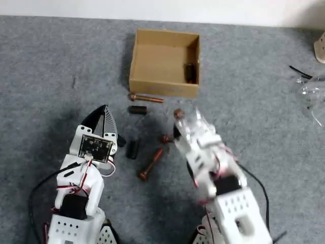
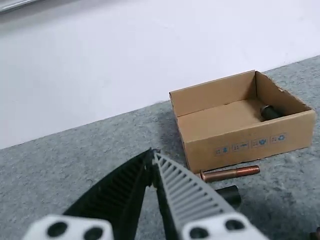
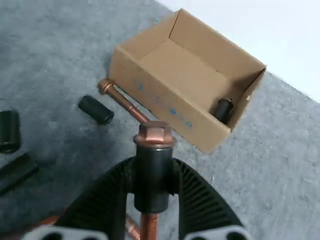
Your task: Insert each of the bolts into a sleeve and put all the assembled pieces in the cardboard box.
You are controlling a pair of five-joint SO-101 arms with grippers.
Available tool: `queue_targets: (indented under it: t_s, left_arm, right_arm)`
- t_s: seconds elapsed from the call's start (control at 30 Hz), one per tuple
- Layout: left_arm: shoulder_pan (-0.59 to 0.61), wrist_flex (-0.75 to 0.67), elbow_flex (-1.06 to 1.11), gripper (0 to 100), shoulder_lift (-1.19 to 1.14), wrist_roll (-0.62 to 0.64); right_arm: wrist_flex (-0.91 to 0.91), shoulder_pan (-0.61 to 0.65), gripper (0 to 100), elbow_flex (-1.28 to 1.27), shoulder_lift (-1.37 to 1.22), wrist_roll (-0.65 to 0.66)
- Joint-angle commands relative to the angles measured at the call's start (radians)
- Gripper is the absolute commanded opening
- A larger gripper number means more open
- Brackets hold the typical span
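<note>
My right gripper [image 3: 152, 175] is shut on a black sleeve with a copper bolt [image 3: 153, 136] through it, held upright above the carpet in front of the cardboard box [image 1: 162, 87]. In the high view this gripper [image 1: 182, 121] hovers right of the loose parts. One assembled piece [image 1: 191, 72] lies in the box's right corner. A loose bolt [image 1: 146, 97] lies along the box front, with a black sleeve [image 1: 137, 109] just below it. Another sleeve [image 1: 132, 149] and bolt [image 1: 151, 163] lie nearer the arms. My left gripper [image 1: 104, 109] is shut and empty, left of the sleeves.
A copper bolt [image 1: 166, 138] lies beside the right gripper. Clear plastic wrapping [image 1: 311, 94] and a black cable sit at the far right edge. The grey carpet is open to the left of the box and to the right of the right arm.
</note>
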State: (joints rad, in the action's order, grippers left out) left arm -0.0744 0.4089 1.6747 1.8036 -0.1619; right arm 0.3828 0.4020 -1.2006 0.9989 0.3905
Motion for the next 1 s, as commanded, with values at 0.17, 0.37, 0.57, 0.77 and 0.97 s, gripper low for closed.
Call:
queue_targets:
  t_s: [0.17,0.37,0.57,0.77,0.97]
  left_arm:
    - [0.008,-0.114,0.028,1,-0.134,0.006]
    - [0.01,-0.218,0.028,1,-0.239,0.006]
    - [0.01,-0.232,0.028,1,-0.255,0.005]
    - [0.012,-0.232,0.028,1,-0.255,0.005]
    - [0.012,-0.232,0.028,1,-0.255,0.005]
  right_arm:
    - [-0.036,-0.088,0.5,0.78,-0.768,-0.052]
    - [0.222,-0.133,0.5,1.322,-1.129,-0.13]
    - [0.414,-0.136,0.5,1.784,-1.431,-0.127]
    - [0.545,-0.136,0.5,2.134,-1.713,-0.126]
    - [0.654,-0.137,0.5,2.382,-1.946,-0.124]
